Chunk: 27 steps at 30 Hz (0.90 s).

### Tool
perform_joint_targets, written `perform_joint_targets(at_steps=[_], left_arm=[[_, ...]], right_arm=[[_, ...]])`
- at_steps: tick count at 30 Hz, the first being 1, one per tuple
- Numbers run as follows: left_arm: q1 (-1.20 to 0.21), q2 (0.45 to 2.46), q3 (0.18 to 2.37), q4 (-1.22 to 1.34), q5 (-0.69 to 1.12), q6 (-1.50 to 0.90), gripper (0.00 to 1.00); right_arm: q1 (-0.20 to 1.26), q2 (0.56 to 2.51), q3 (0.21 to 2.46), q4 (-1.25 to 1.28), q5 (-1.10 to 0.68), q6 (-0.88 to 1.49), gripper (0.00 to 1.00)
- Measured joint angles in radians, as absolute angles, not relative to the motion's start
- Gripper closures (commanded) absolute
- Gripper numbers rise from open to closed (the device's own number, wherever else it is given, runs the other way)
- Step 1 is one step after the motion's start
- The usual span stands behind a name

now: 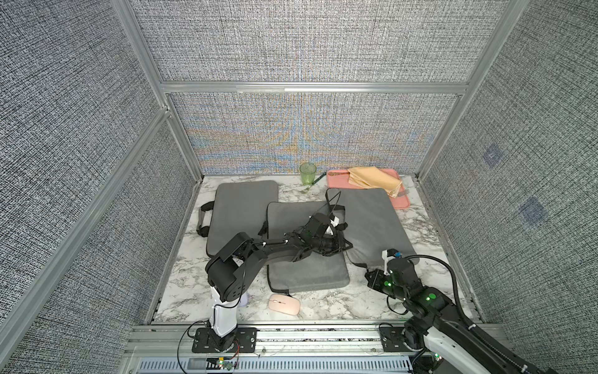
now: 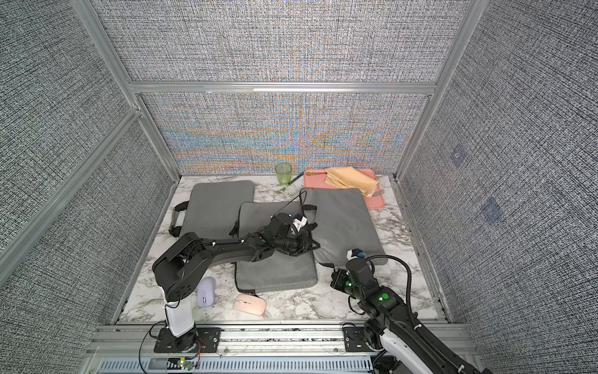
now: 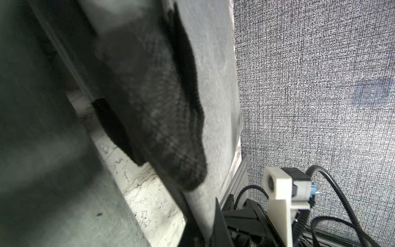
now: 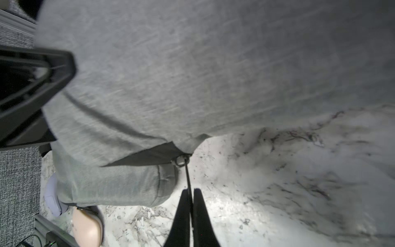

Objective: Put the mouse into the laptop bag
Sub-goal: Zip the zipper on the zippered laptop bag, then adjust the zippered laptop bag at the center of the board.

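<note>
Three grey laptop bags lie on the marble surface (image 1: 339, 302): a left bag (image 1: 246, 210), a middle bag (image 1: 304, 268) and a right bag (image 1: 372, 223). Two mice sit near the front edge, outside the bags: a pink mouse (image 1: 284, 304) and a lavender mouse (image 2: 206, 291). The left end effector (image 1: 343, 244) is pinched shut on the right bag's grey fabric. The right end effector (image 4: 190, 198) is clamped on that bag's zipper pull (image 4: 187, 175).

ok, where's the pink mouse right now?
In both top views the pink mouse lies on the marble table near its front edge, left of centre, in front of the middle laptop bag.
</note>
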<state>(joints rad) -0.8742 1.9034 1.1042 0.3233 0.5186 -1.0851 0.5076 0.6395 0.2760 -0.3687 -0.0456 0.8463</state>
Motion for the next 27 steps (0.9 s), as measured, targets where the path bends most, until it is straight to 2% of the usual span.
perform_joint_targets(at_steps=[5,9,18,27], left_arm=[[-0.875,1.903,1.093,0.344,0.516,-1.093,1.00],[-0.875,1.930,1.117,0.360,0.530,-1.095,1.00],[-0.901,2.167,1.390,0.339,0.660,-1.105,1.00],[-0.950,2.308,1.615,0.223,0.693,-1.103,1.00]], right_arm=[[0.466,0.718,0.310,-0.369,-0.080,0.824,1.00],[0.459,0.691,0.340,-0.427,-0.052,0.820,1.00],[0.462,0.458,0.335,-0.605,0.102,0.856,1.00],[0.490,0.420,0.338,-0.708,0.176,0.890,1.00]])
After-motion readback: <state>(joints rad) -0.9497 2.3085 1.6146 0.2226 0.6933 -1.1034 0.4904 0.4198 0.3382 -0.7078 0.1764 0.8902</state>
